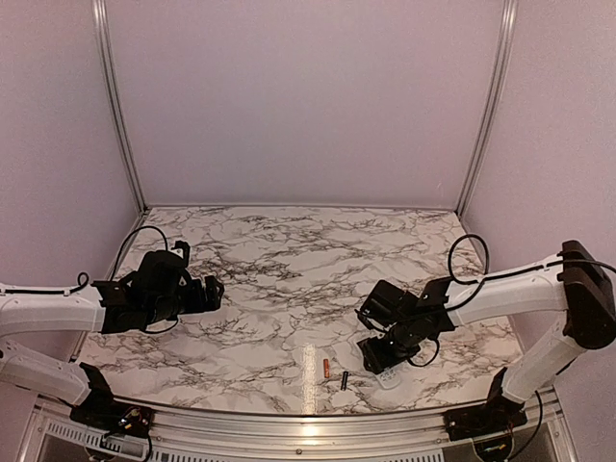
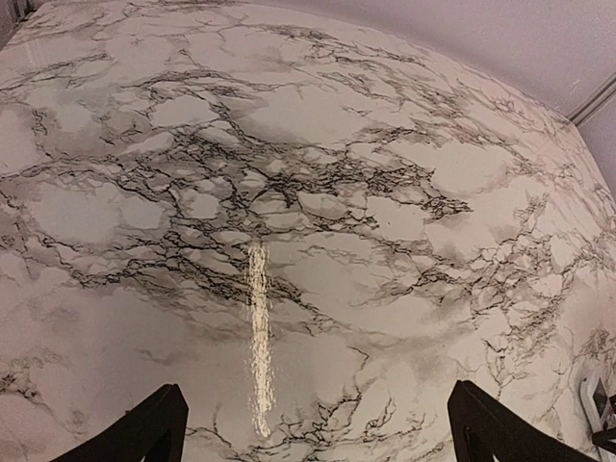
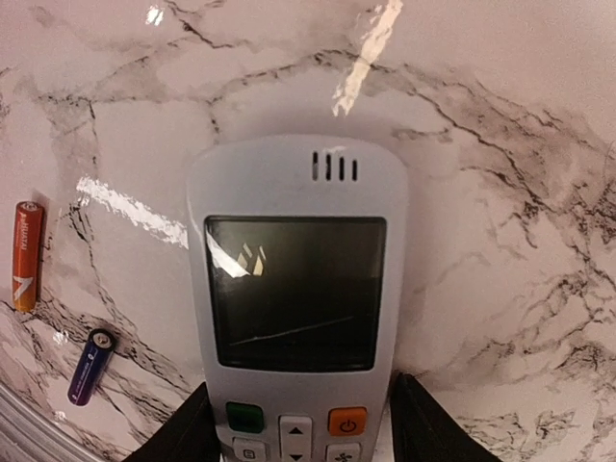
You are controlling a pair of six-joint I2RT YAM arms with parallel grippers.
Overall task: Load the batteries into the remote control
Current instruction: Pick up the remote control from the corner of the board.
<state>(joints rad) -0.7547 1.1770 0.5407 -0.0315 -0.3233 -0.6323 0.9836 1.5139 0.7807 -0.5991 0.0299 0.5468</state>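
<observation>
Left arm (image 1: 48,313) at lower left, right arm (image 1: 510,289) at lower right: white tubular links, black joints and wrist housings. Thin black cables (image 1: 469,236) loop over each wrist. Left gripper (image 2: 316,387) fingers (image 2: 144,433) matte black, wedge-tipped

No legible words. Remote control (image 3: 296,289): power sign on orange btn (image 3: 347,422), up/down arrows on white btn (image 3: 295,433) next to it. Orange battery (image 3: 26,255) w/ white print, dark battery (image 3: 89,366) w/ tiny print, both too blurry to read.

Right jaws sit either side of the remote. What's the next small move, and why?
Probably close the right gripper on the remote control: its jaws flank the handset's button end, a firm grip isn't evident, and it lies screen-up, so it likely needs turning over before batteries go in.
</observation>
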